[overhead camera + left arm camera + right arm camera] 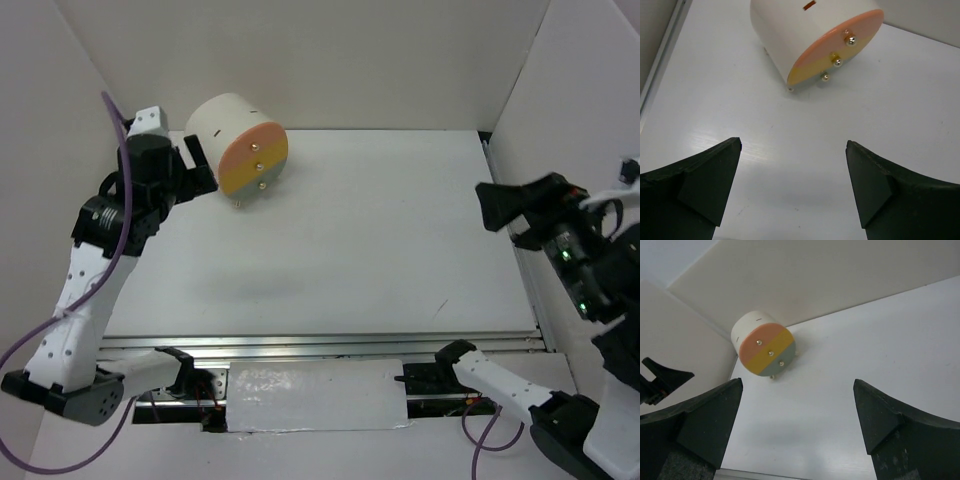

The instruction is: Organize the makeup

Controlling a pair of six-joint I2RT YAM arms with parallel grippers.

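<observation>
No makeup item shows in any view: the case, brushes and sticks are hidden or out of view. My left gripper [200, 165] is open and empty, just left of the cream cylindrical box [240, 145]; in the left wrist view the gripper [794, 150] has only bare table between its fingers, with the box [805, 35] ahead. My right gripper [495, 205] is open and empty at the table's right edge; in the right wrist view it [797, 390] faces the far box [765, 347].
The box lies on its side at the back left, its pink, yellow and grey front [255, 160] bearing three small metal knobs. White walls enclose the table [380, 250]. A metal rail [320, 345] runs along the near edge.
</observation>
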